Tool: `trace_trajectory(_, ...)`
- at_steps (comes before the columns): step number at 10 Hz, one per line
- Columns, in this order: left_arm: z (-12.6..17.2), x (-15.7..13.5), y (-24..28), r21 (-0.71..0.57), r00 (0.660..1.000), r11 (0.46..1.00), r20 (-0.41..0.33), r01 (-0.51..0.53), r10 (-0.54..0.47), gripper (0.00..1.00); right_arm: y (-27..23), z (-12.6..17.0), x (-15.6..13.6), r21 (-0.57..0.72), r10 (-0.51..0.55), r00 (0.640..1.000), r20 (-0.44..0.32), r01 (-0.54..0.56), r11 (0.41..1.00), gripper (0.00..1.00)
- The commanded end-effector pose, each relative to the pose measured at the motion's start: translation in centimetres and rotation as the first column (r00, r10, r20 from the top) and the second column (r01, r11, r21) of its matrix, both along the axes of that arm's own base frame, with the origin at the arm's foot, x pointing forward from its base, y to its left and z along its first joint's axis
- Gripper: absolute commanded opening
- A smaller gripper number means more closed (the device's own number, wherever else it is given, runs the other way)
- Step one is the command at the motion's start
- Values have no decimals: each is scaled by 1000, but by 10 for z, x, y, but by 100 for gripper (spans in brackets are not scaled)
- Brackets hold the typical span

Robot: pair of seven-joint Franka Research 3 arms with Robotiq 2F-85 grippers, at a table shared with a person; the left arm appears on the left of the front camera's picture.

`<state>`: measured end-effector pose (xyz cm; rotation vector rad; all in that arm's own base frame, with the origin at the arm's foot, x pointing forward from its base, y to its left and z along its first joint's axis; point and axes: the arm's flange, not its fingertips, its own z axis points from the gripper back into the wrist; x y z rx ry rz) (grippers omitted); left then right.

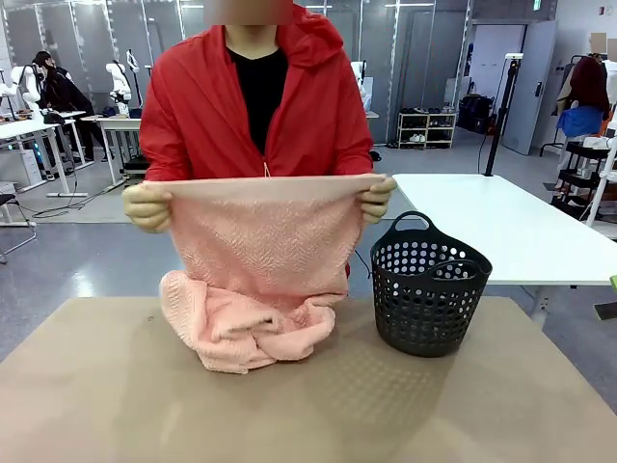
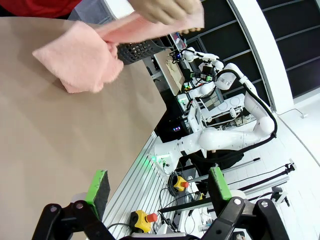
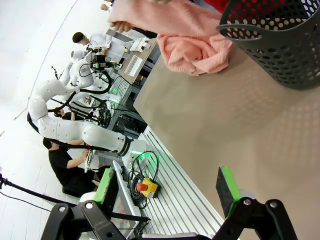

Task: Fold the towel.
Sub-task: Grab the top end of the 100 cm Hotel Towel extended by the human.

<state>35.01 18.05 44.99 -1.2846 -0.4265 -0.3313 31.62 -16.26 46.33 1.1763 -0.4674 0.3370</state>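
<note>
Bottom of the wrist views: left gripper (image 2: 157, 185) and right gripper (image 3: 167, 186) both stood wide open, empty. Front view, centre: towel (image 1: 260, 260) lay bunched on the table (image 1: 96, 405), its top edge held up by the person's hands (image 1: 147, 205). Black basket (image 1: 429, 289) sat just right.

Beyond your tan table (image 1: 96, 405) you look across a glossy grey floor (image 1: 77, 260) to a white table (image 1: 501, 222) on the right, white desks (image 1: 29, 128) at far left, a dark glass-panelled wall (image 1: 415, 48), a low shelf (image 1: 426, 128) and a grey door (image 1: 535, 87).
</note>
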Motion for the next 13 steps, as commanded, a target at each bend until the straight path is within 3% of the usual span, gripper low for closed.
trace_trajectory(1, 0, -1, 1, -8, 1000, 1000, 14, 12, -12, 100, -1, 2, 1, 15, 3, 1000, 21, -4, 1000, 100)
trace_trajectory(7, 0, 0, 0, 0, 1000, 1000, 0, 0, 0, 100, 0, 0, 0, 0, 0, 1000, 0, 0, 1000, 100)
trace_trajectory(8, 20, -6, -3, 98, 990, 995, 134, 19, -32, 100, 3, 20, -5, -85, 14, 992, 124, -4, 996, 100)
trace_trajectory(10, 82, -24, -22, 384, 930, 922, 354, -53, -94, 100, 19, 87, -21, -316, 119, 928, 354, -2, 949, 100)
trace_trajectory(12, 147, -37, -66, 573, 810, 807, 536, -141, -239, 100, 52, 136, -31, -511, 268, 858, 439, -7, 860, 100)
trace_trajectory(13, 171, -41, -92, 635, 745, 750, 588, -184, -315, 100, 75, 161, -37, -600, 358, 811, 462, -12, 800, 100)
